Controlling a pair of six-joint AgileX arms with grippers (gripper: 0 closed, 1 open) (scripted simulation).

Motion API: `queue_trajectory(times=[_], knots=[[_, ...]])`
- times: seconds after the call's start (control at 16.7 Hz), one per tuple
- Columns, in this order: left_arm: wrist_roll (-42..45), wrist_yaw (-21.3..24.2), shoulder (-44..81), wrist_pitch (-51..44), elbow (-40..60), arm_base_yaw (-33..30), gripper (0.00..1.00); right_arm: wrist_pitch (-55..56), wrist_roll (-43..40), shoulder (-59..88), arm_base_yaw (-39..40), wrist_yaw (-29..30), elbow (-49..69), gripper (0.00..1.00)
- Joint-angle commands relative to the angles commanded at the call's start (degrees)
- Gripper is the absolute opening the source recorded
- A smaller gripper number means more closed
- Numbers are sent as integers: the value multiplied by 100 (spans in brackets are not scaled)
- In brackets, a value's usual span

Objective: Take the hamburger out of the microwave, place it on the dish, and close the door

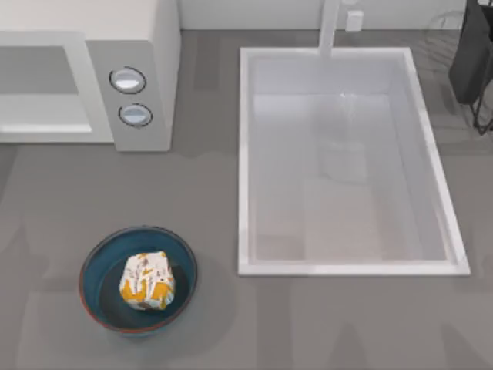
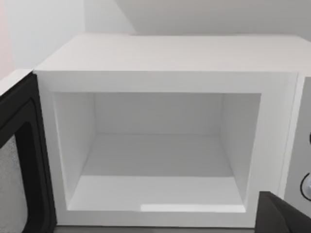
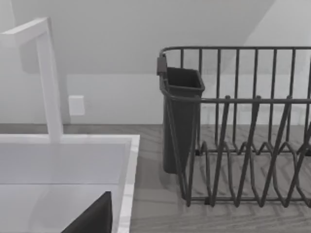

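The hamburger (image 1: 146,281), a whitish lump with orange patches, lies inside the teal dish (image 1: 96,268) on the counter at the front left. The white microwave (image 1: 146,46) stands at the back left, its two knobs facing the front. In the left wrist view the microwave (image 2: 165,53) has a bare white cavity, and the door (image 2: 19,160) stands swung open beside it, dark inner frame showing. A dark part of my left gripper (image 2: 284,216) faces the cavity from in front. A dark part of my right gripper (image 3: 92,218) is held back in front of the sink.
A large white sink (image 1: 246,154) with a white faucet (image 1: 330,27) takes up the counter's middle and right. A dark wire dish rack (image 1: 471,62) with a dark cutlery holder (image 3: 180,121) stands at the back right. Grey counter lies between dish and microwave.
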Motion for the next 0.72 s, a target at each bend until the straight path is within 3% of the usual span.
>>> queue_trajectory(times=[0.36, 0.72], knots=[[401, 185, 590, -300, 540, 358, 0, 0, 0, 0, 0, 0, 0, 100], [1843, 732, 3224, -1290, 2533, 1497, 0, 0, 0, 0, 0, 0, 0, 100]])
